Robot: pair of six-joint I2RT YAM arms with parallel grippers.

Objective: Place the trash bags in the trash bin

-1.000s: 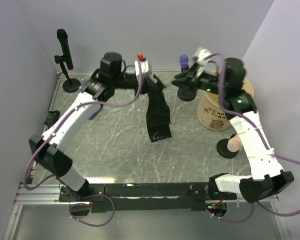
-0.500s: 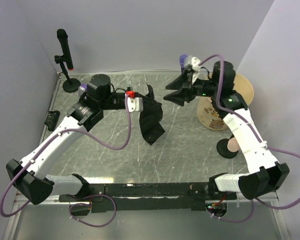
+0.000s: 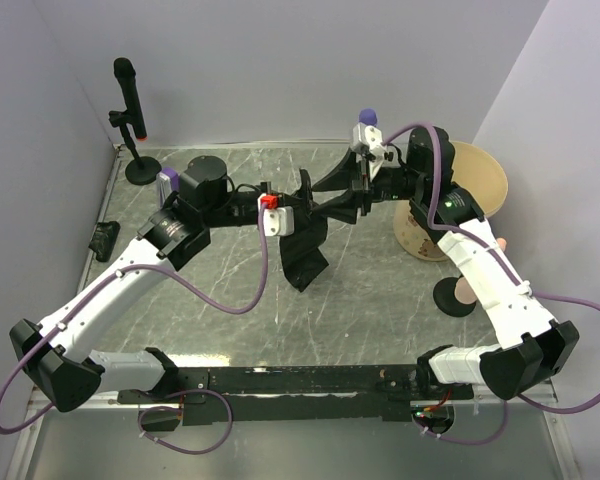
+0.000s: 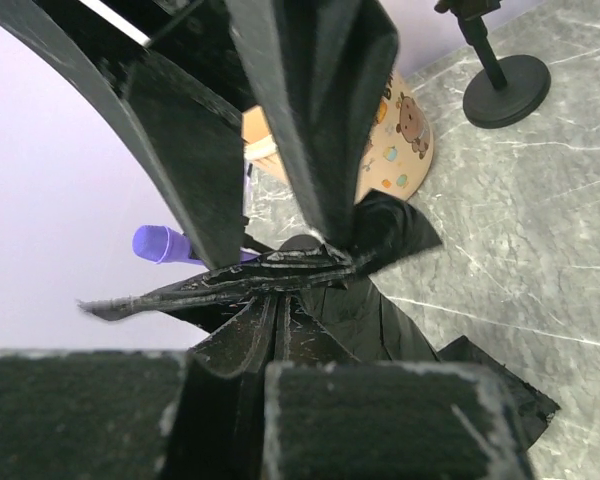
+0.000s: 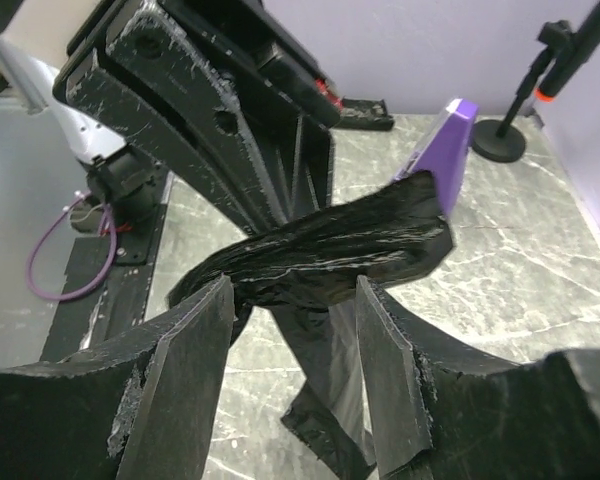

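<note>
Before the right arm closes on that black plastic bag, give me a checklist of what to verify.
1. Left gripper shut on the thin glossy black plastic trash bag: ok.
2. Right gripper open, one finger each side of the bag's bunched end: not ok, both fingertips are on the same side.
3. Right gripper closed on the bag: not ok.
4. Bag above the round tan bucket bin: not ok, it hangs over mid-table.
5. Bin mouth unobstructed: cannot tell, the right arm covers part.

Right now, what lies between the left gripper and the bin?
The bag in the left gripper, then the right gripper, open just short of the bag's bunched top; top view.
</note>
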